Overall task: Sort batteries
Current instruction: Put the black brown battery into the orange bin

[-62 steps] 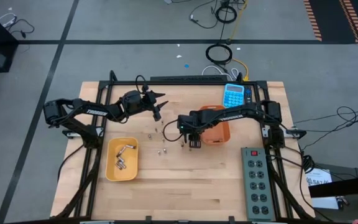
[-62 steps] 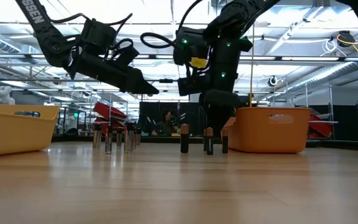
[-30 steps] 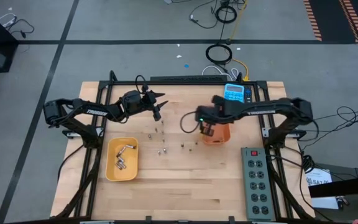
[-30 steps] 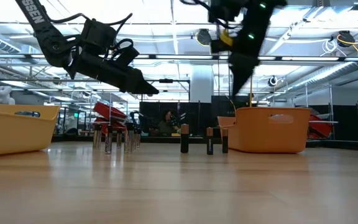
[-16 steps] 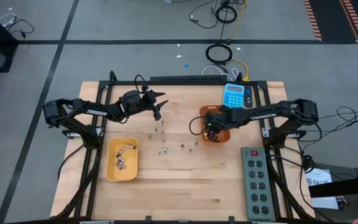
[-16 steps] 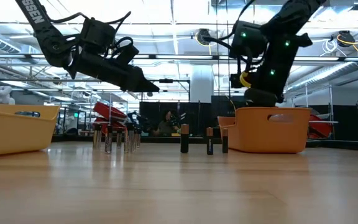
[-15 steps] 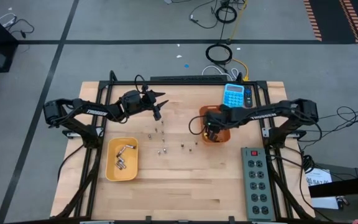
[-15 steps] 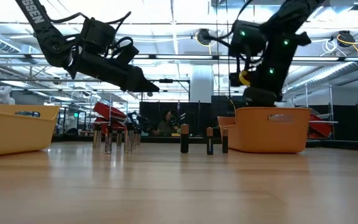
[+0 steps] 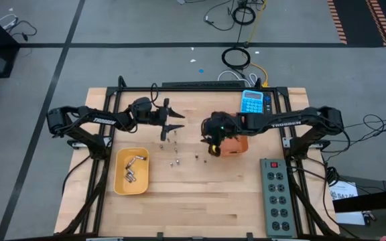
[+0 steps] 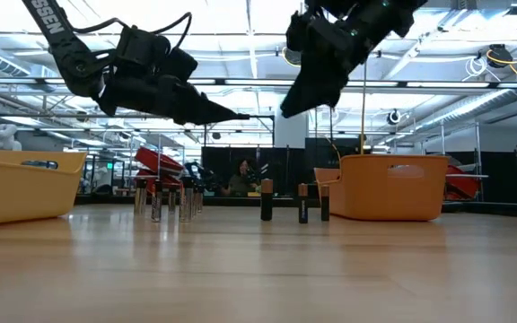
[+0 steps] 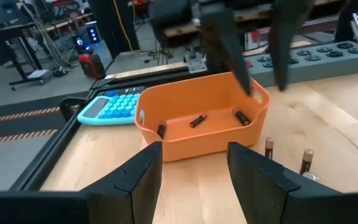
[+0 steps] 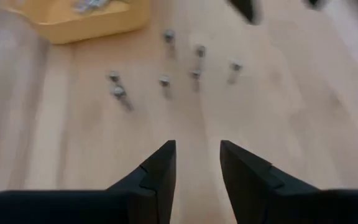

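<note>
- Lying already in the yellow bin (image 9: 131, 171) at the left of the counter (image 9: 193, 207): a few silvery-grey batteries, so that part of the sorting is started.
- Hovering over the silvery batteries: the left gripper (image 9: 173, 124), now turned flat, with jaws spread wide and holding nothing, where half a second ago it was pointing more toward the back of the counter.
- Probably lining up for a pick from the standing group below, judging from this new pose.
- Standing upright near the middle of the counter, between the two bins: the silvery-grey batteries (image 10: 164, 199), and to their right three dark batteries (image 10: 267, 199) close to the orange bin.
- Moving away from the orange bin (image 9: 234, 144): the right gripper (image 9: 212, 142), which half a second ago was over that bin and is now raised beside its left edge, jaws apart and empty.
- Lying inside the orange bin (image 11: 202, 127) in the left wrist view: three dark batteries, so a drop there is likely just finished.
- Facing next toward the standing batteries again, as a guess.
</note>
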`<state>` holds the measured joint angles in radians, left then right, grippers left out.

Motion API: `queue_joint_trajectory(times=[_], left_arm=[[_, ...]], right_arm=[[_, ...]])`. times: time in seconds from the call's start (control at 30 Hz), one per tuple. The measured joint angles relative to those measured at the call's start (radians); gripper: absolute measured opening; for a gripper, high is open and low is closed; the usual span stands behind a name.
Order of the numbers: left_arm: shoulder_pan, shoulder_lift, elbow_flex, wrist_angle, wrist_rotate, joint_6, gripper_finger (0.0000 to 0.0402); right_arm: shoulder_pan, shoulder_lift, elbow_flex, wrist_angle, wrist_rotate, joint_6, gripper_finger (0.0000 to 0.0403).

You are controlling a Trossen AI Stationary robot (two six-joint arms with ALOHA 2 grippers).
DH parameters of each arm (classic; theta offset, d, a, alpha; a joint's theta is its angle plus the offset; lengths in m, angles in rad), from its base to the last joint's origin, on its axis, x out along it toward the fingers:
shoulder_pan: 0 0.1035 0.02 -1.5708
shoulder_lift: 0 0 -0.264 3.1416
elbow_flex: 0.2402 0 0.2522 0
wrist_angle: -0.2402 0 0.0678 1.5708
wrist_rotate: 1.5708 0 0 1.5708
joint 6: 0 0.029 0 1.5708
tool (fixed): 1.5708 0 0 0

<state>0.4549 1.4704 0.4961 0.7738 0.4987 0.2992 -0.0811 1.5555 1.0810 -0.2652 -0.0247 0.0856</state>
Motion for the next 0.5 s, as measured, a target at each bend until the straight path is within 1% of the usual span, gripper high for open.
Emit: queue_joint_trajectory(times=[0.13, 0.27, 0.33, 0.37, 0.5], left_arm=[[0.0, 0.0, 0.0, 0.001, 0.001, 0.003, 0.0192], [-0.001, 0.0, 0.0, 0.008, 0.002, -0.002, 0.0192], [-0.006, 0.0, 0.0, 0.008, -0.013, -0.005, 0.0192], [-0.01, 0.0, 0.0, 0.012, -0.029, -0.005, 0.0192], [-0.027, 0.0, 0.0, 0.016, -0.127, -0.005, 0.0192]], right_arm=[[0.027, 0.042, -0.067, 0.106, -0.007, -0.01, 0.0118], [0.064, 0.133, -0.057, 0.128, -0.013, -0.004, 0.0124], [0.083, 0.175, -0.023, 0.126, -0.017, -0.001, 0.0138], [0.09, 0.191, -0.002, 0.117, -0.002, -0.001, 0.0148], [0.109, 0.251, 0.066, 0.045, 0.059, -0.001, 0.0194]])
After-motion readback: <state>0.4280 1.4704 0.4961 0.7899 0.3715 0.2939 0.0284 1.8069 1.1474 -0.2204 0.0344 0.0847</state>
